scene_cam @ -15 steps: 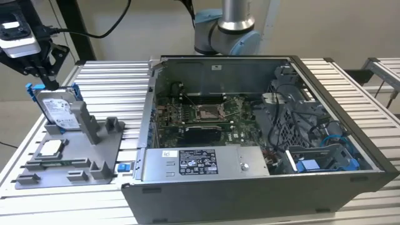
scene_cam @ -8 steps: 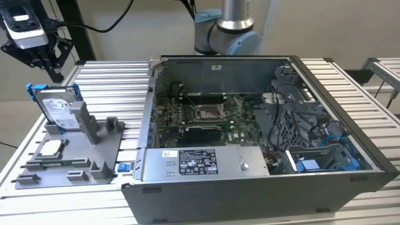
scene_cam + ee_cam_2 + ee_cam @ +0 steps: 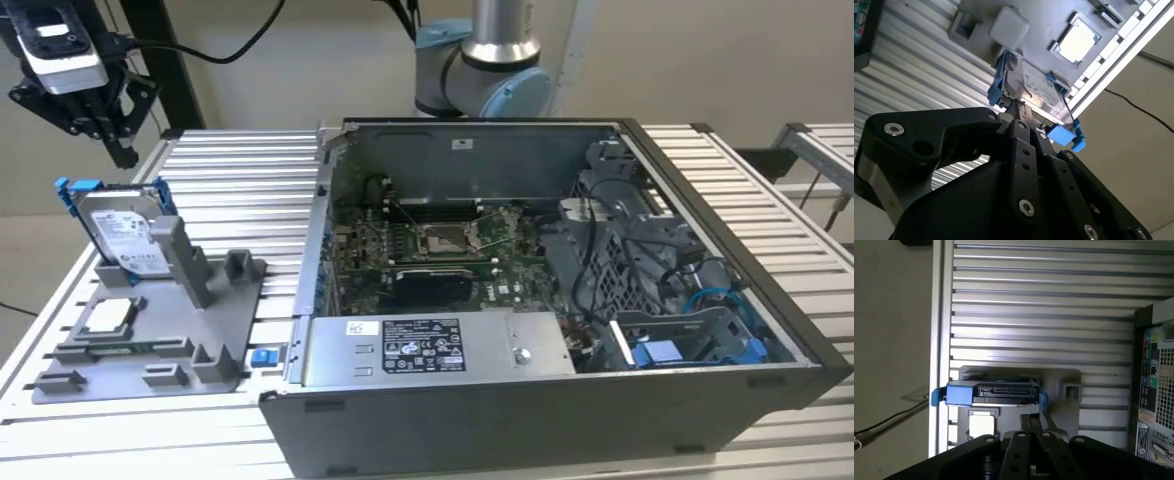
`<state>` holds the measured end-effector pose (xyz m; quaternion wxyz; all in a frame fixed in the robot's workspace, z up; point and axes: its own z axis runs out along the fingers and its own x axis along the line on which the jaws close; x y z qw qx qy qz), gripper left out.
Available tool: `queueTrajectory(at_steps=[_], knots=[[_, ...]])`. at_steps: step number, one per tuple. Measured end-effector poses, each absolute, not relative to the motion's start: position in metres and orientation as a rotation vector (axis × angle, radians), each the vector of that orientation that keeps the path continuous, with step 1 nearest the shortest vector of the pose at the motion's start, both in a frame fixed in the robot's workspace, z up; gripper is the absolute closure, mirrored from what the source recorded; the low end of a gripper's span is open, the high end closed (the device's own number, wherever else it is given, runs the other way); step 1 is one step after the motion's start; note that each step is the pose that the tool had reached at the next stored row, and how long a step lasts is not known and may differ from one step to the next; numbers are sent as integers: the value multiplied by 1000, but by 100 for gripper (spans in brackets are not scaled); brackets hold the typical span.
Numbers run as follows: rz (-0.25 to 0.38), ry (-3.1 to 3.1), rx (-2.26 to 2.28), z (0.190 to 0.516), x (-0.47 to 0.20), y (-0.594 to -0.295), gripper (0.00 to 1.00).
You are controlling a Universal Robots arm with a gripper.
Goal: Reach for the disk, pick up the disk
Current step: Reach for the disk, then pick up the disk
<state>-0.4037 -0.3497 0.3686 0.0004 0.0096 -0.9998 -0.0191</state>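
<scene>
- Ribbed aluminium, the worktop carries everything. The open computer case takes up its middle and the exterior view's right.
- The grey holder lies along the worktop's edge on the exterior view's left, just beside the case.
- The disk stands upright in the holder's far end, near that same edge, with a blue rail on each side.
- My pincer hangs above the disk, close to its top edge. It is clenched on nothing, with the fingers pressed together.
- I judge this is the reach, and the pick-up has not begun. A grip would call for jaws parted wider than the disk's thin body and lined up over its top edge.
- A small square chip lies flat on the holder, toward the worktop's near corner. It is not my target.
</scene>
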Motion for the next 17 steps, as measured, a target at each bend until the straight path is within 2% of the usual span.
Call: queueTrajectory(at_steps=[17], knots=[[-60,-3140,30,368,-415,-322,100]])
